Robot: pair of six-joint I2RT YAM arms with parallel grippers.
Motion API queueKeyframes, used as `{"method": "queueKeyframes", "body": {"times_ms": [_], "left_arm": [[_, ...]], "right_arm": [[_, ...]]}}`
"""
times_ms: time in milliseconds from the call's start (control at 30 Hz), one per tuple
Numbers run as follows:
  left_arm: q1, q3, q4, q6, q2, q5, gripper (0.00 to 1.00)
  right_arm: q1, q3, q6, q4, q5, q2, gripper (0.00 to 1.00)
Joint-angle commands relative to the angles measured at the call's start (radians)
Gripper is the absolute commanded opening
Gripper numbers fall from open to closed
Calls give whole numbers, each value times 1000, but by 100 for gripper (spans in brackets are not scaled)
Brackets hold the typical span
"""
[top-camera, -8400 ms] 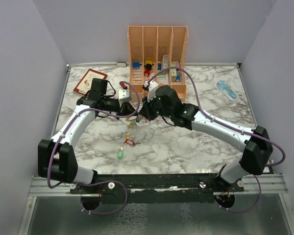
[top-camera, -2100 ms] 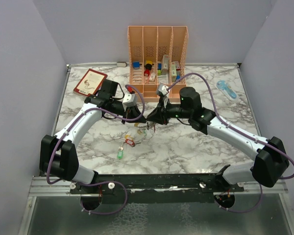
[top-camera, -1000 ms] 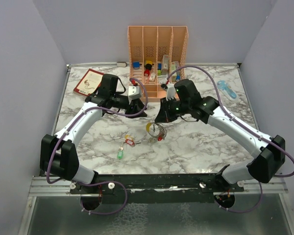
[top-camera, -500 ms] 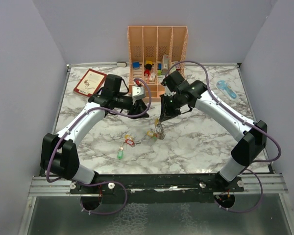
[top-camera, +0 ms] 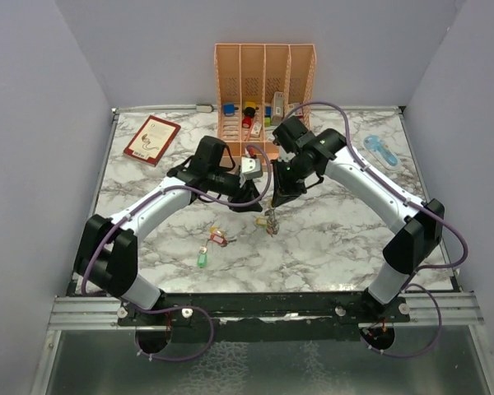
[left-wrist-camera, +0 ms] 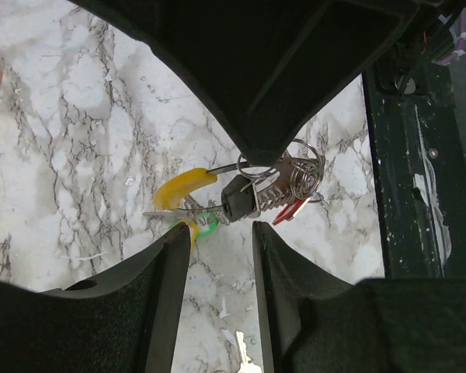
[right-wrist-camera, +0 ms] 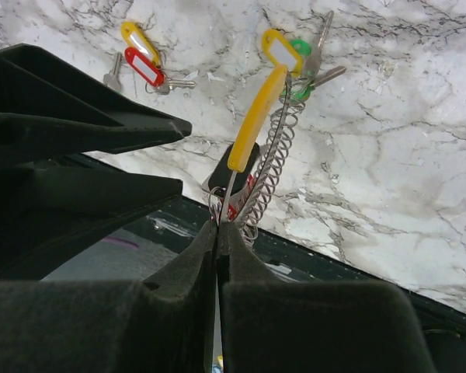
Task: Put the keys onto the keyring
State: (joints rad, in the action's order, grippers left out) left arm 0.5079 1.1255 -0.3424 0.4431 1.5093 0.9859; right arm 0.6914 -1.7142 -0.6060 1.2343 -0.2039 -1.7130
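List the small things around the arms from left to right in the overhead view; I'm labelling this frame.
red booklet → green-tagged key → red-tagged key → keyring → blue plastic item

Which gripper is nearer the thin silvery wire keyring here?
Right. The right gripper is shut on the thin silvery wire keyring, which hangs from its jaws; the left gripper is open beside it, holding nothing.

- Top view: even, diffuse overhead light; marble table (top-camera: pixel 337 239) bright, shadows on it soft-edged.
- Left wrist view: left gripper (left-wrist-camera: pixel 220 233) dark, softly focused; keyring (left-wrist-camera: pixel 304 183) wire shows small glints.
- Right wrist view: right gripper (right-wrist-camera: pixel 217 229) near-black, underexposed; table sharp.
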Motion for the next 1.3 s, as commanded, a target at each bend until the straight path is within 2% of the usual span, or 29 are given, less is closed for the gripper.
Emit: {"method": "queueKeyframes", "body": {"times_ms": [0,267,633,700,867,933,1200,1267], "left_arm": [[19,-25,65,-46,14,8,41],[28,-54,138,-88,24,6,42],[45,-73,148,-92,29,0,40],[48,-68,148,-96,32,1,34],[50,-60,149,-104,33,-2,7],[50,-59,151,-106,33,-5,0],[50,-38,96,-62,24,-45,0],[46,-20,71,-46,18,-72,14]], "right_arm": [[-4,8,-28,-40,-53,22,1],[-4,42,-51,-101,-117,57,1],[-6,58,-74,-117,-137,79,1],[-6,63,-74,-117,-139,80,1],[-8,83,-77,-115,-156,80,1],[-8,90,-77,-116,-159,81,1],[-25,141,-105,-135,-141,113,1],[-33,187,-133,-174,-158,134,1]]}}
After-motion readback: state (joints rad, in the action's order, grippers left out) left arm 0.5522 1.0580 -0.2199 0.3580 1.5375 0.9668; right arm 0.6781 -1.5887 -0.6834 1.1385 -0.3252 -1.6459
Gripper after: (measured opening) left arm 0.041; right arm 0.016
